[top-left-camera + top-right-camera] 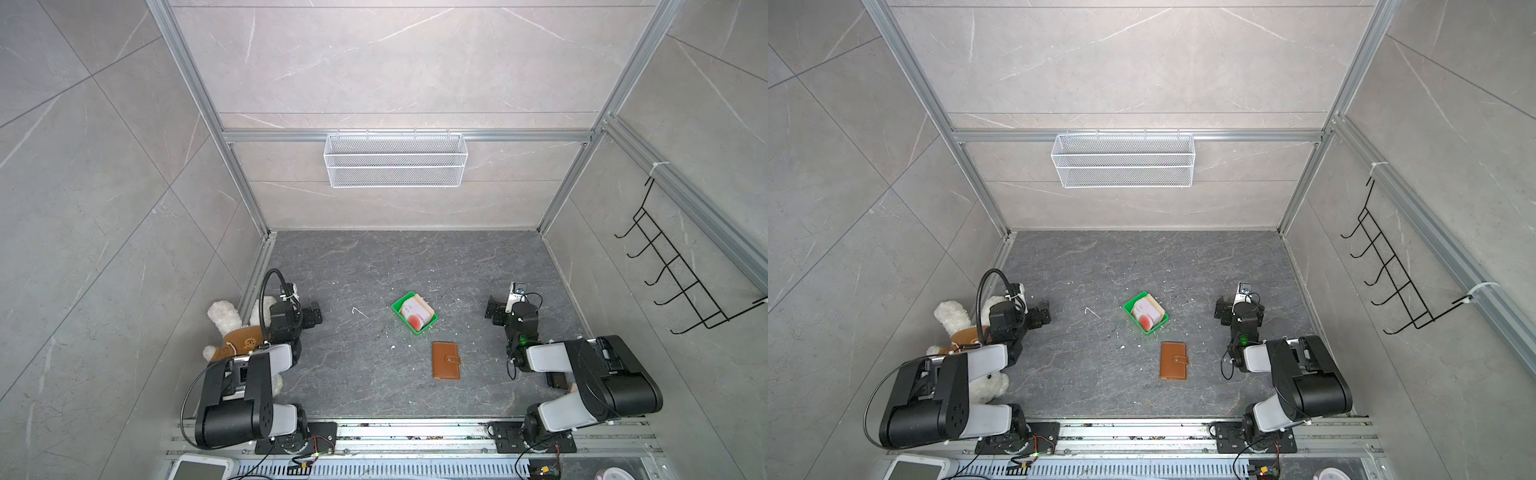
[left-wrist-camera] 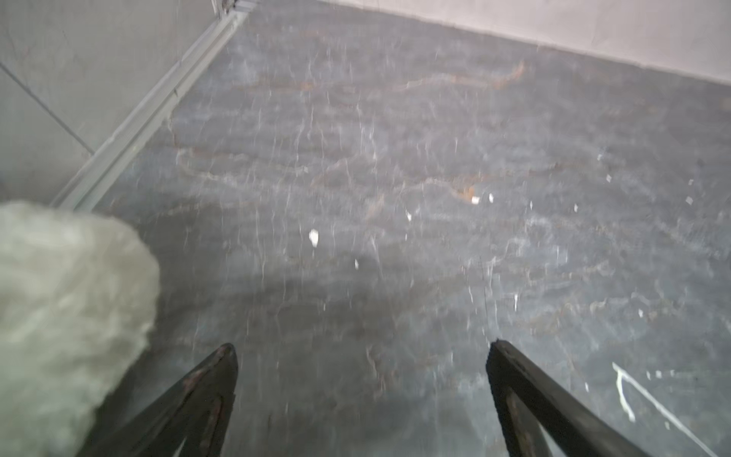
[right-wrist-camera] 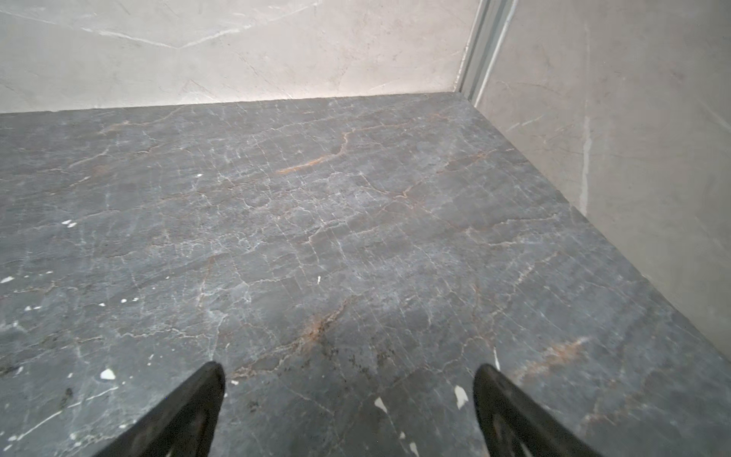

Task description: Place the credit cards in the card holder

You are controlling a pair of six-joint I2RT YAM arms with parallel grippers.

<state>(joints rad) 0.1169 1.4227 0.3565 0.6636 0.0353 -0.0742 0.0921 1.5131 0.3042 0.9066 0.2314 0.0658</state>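
- The left fingers stand wide apart and hold nothing. The left wrist view is blurred and shows only bare dark counter between them.
- The right fingers are also spread wide and empty. They hang above bare counter, facing the corner where two pale walls meet.
- A white plush toy sits just beside the left fingers in the left wrist view. In both top views it lies partly under the left arm and wears a brown garment.
- In both top views the two sets of fingers are at opposite sides of the counter, well apart from the things in the middle.
- The credit cards lean as a tilted stack inside a small green tray near the middle of the counter. The top card is whitish-pink with a red-orange round blot.
- The card holder is tan-brown. It lies flat and closed, with its snap strap across one edge. It is near the tray, on the side towards the arm bases, and does not touch it.
- Small white flecks are scattered over the counter.
- A white wire basket hangs on the back wall, and a black hook rack hangs on the right wall.
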